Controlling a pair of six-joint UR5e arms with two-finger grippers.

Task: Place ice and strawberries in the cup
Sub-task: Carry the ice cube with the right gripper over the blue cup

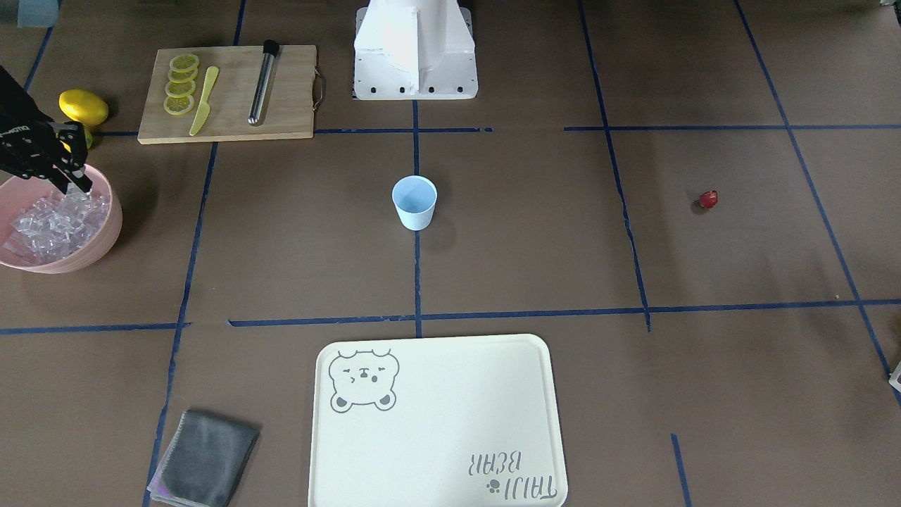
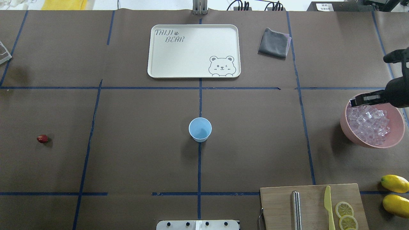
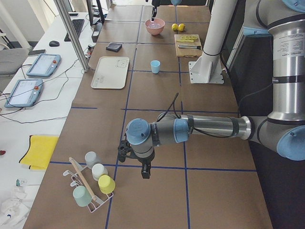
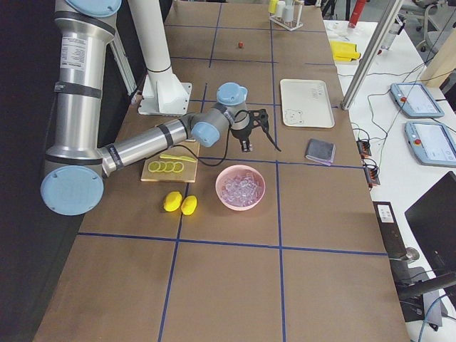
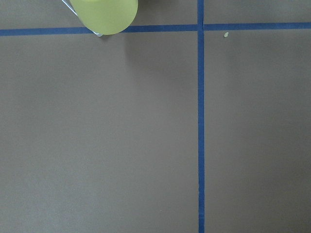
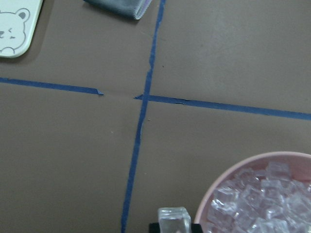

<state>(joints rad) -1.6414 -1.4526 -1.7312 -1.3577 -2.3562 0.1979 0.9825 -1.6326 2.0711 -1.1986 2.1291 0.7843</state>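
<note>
The light blue cup [image 1: 414, 203] stands upright at the table's middle, also in the overhead view [image 2: 200, 129]. The small red strawberry [image 1: 708, 200] lies alone on the robot's left side [image 2: 42, 138]. Several clear ice cubes [image 2: 369, 123] fill the pink bowl [image 2: 351, 129]. My right gripper [image 2: 354, 102] hangs over the bowl's far rim, shut on one ice cube [image 6: 173, 221], which shows at the bottom of the right wrist view. My left gripper [image 3: 144, 174] shows only in the exterior left view, far from the cup, over bare table. I cannot tell whether it is open or shut.
A wooden board [image 1: 288, 91] holds lemon slices [image 1: 181, 84], a yellow knife [image 1: 203, 102] and a metal rod [image 1: 262, 83]. Two lemons [image 2: 395, 191] lie beside it. A cream tray [image 2: 159, 64] and a grey cloth [image 2: 274, 43] lie beyond the cup. A rack of cups [image 3: 95, 181] stands near the left gripper.
</note>
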